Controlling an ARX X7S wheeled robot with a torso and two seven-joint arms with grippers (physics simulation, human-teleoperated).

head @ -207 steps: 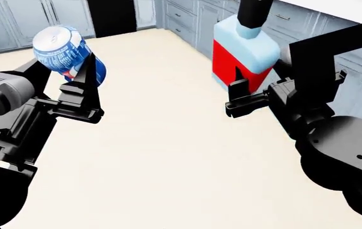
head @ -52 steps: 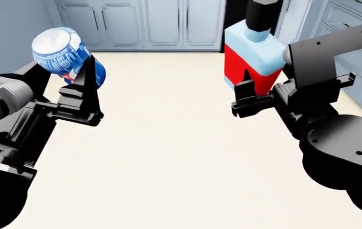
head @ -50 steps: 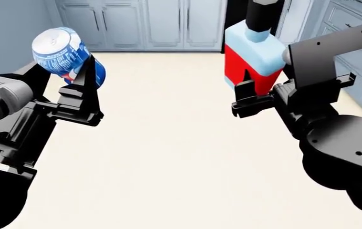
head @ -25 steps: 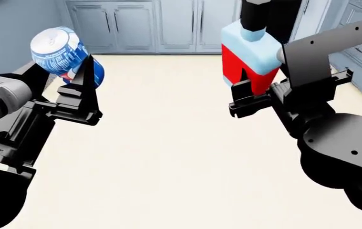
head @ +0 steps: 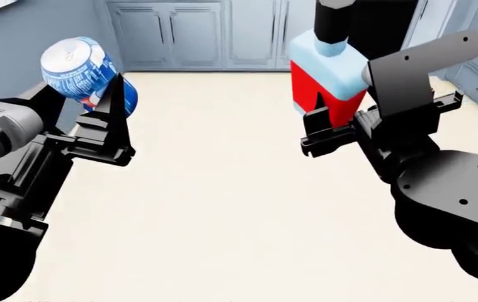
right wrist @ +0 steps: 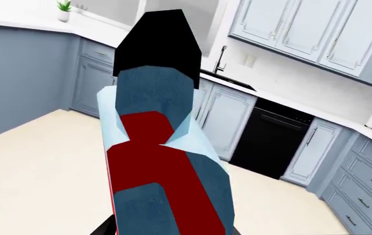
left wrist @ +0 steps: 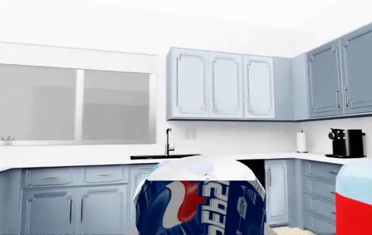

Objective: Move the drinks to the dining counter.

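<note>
My left gripper point(head: 96, 107) is shut on the blue Pepsi can point(head: 83, 68), held up over the cream floor at the head view's left. The can point(left wrist: 200, 203) fills the low middle of the left wrist view, silver top toward the camera. My right gripper point(head: 331, 116) is shut on the light-blue bottle point(head: 327, 72) with its red label and black cap, at the head view's upper right. In the right wrist view the bottle point(right wrist: 162, 171) stands upright and close. The dining counter is in view at left.
Grey-blue base cabinets point(head: 193, 34) line the far wall, with a black dishwasher point(right wrist: 271, 142) among them. A white worktop with a sink tap point(left wrist: 169, 142), a paper-towel roll point(left wrist: 301, 142) and a coffee machine point(left wrist: 344, 143) runs under wall cupboards. A grey-blue counter with a white top stands at left.
The view has swung: the cabinets and floor drift to the right in the head view. Both grippers hold their drinks as before, the bottle shifted slightly left.
</note>
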